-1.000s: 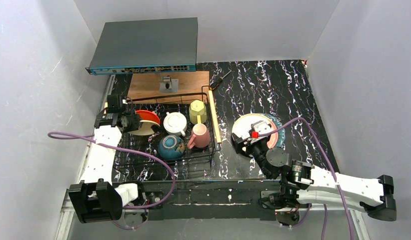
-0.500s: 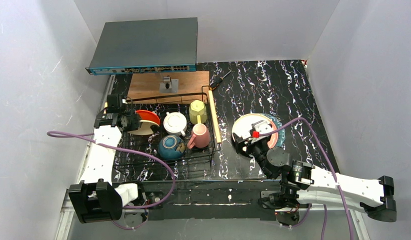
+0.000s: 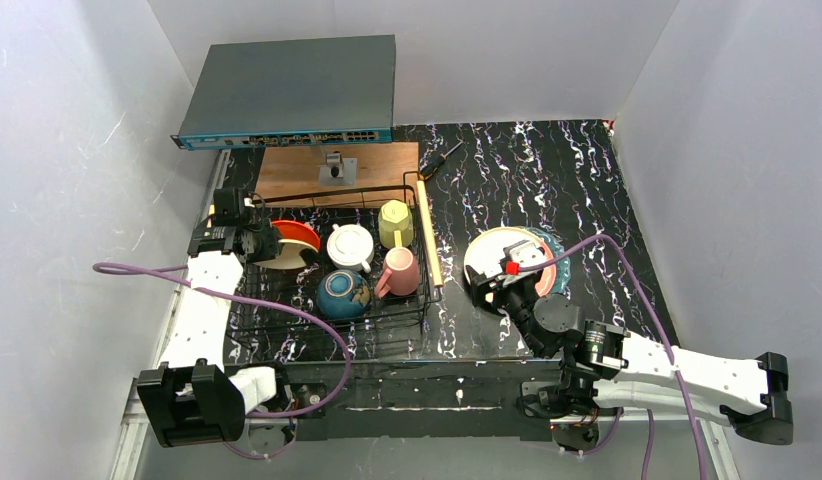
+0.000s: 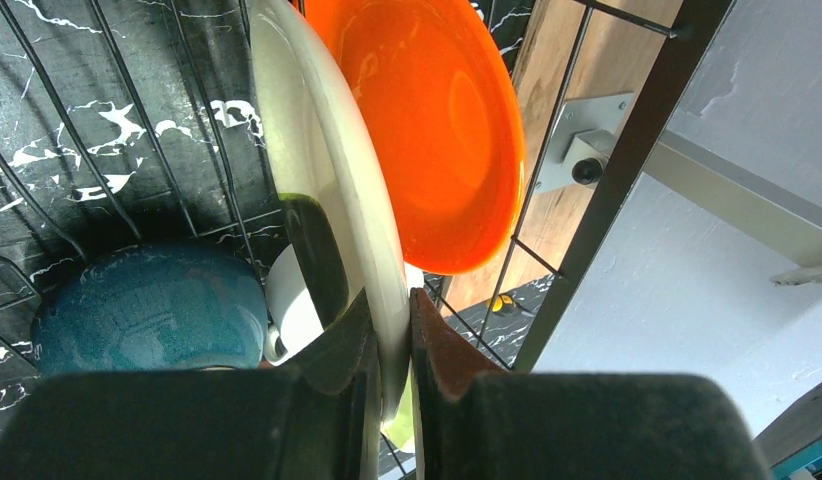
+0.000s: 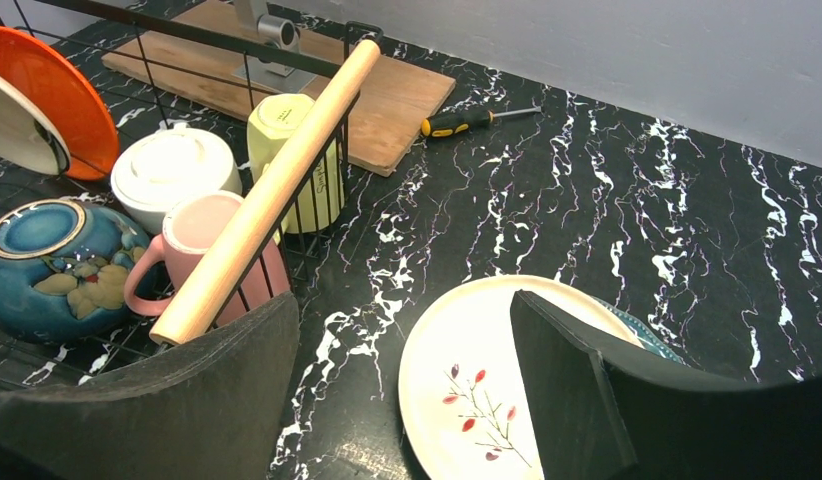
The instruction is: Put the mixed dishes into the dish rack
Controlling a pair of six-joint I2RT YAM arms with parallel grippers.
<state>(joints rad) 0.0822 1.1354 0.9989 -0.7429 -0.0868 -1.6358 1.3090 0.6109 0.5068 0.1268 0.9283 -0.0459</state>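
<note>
Black white-veined marble tabletop [image 3: 587, 180], matte white walls [image 3: 77, 150]; right gripper [image 5: 402, 298] spread wide over sprigged cream plate [image 5: 467, 370], stacked on teal plate [image 5: 647, 335]; black wire dish rack [image 3: 277, 320] to their left; left gripper [image 4: 392, 330] clamped on glossy cream plate [image 4: 317, 170], on edge inside the rack beside orange plate [image 4: 437, 130]; flat wooden board [image 3: 297, 170] behind.

The jaws clamp the upright cream plate [image 4: 322, 180], just beside the orange plate [image 4: 437, 130] in the dish rack [image 4: 627, 150].

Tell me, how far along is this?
Racked: orange plate, white cup, yellow-green mug, pink mug, blue bowl. In hand: left end effector grips a cream plate standing in the dish rack. Left: floral plate and teal plate on the table, below the open right end effector.
</note>
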